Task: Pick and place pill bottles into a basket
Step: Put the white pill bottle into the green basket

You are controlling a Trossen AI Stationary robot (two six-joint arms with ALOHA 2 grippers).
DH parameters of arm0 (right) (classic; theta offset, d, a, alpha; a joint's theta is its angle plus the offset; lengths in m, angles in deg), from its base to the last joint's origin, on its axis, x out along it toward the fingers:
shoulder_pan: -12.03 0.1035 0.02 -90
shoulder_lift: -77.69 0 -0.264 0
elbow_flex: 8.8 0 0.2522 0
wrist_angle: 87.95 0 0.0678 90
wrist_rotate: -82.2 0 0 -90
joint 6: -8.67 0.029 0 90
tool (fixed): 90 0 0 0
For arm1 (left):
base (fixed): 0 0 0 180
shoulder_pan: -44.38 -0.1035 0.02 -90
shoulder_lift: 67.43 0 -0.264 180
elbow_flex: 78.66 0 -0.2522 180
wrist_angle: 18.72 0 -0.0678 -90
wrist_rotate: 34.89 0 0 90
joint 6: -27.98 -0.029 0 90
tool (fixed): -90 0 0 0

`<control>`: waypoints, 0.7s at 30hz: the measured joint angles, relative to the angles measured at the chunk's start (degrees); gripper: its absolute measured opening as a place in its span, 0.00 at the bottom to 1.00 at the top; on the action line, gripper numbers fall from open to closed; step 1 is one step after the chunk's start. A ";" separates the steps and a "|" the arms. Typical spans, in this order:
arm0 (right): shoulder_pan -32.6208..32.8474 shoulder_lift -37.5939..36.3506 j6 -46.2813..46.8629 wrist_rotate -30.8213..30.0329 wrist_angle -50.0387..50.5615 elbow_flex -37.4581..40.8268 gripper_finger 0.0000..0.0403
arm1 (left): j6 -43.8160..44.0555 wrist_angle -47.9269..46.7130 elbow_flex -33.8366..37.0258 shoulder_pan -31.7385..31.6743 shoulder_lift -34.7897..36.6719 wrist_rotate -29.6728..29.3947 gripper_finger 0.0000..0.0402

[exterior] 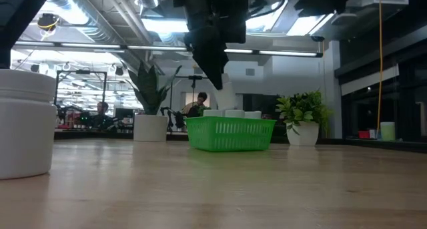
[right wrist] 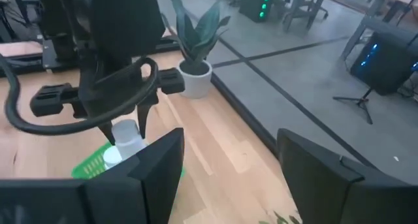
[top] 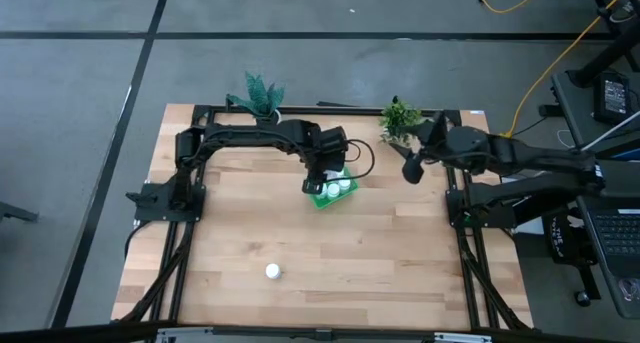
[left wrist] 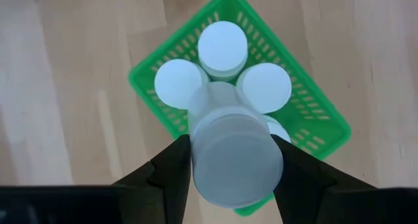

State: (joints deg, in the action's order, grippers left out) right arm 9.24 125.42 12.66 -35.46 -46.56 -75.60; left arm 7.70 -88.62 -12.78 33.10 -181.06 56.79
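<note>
The green basket (top: 333, 191) stands on the table at the far middle, and several white pill bottles (left wrist: 223, 46) stand upright in it. My left gripper (top: 322, 180) is right above the basket, shut on one more white bottle (left wrist: 235, 155). The low view shows that bottle (exterior: 225, 95) just above the caps in the basket (exterior: 230, 134). One bottle (top: 273, 271) stands alone near the table's near edge and looms at the left of the low view (exterior: 23, 125). My right gripper (top: 410, 170) hovers open and empty to the right of the basket. My left gripper pinches the bottle between its two fingers (left wrist: 175, 166), on two opposite sides of its wall (left wrist: 199, 152). The fingers come from above, pointing down. The bottle hangs upright below them, clear of the table, over the basket's far part.
Two potted plants stand at the table's far edge, one at the left (top: 258, 95) and one at the right (top: 400, 116). The black frame rails (top: 190, 233) run along both sides. Bare wood (top: 380, 263) lies between the basket and the near edge.
</note>
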 joint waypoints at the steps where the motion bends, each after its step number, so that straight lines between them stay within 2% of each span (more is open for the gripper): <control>1: 0.00 -0.78 0.00 -0.04 0.39 0.00 0.61 | 0.02 0.07 0.00 -0.02 0.00 -0.01 0.42; 10: 0.00 -5.55 -0.05 -1.42 1.25 0.00 0.61 | 0.82 0.21 2.57 -0.21 0.07 0.77 0.42; 21: 0.00 -5.81 -0.16 -1.40 1.21 0.00 0.61 | 1.07 1.13 2.67 -0.92 -0.36 1.32 0.42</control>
State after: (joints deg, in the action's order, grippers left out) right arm 9.24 119.60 12.51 -36.86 -45.35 -75.60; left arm 8.78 -87.49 -10.11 32.18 -181.41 58.10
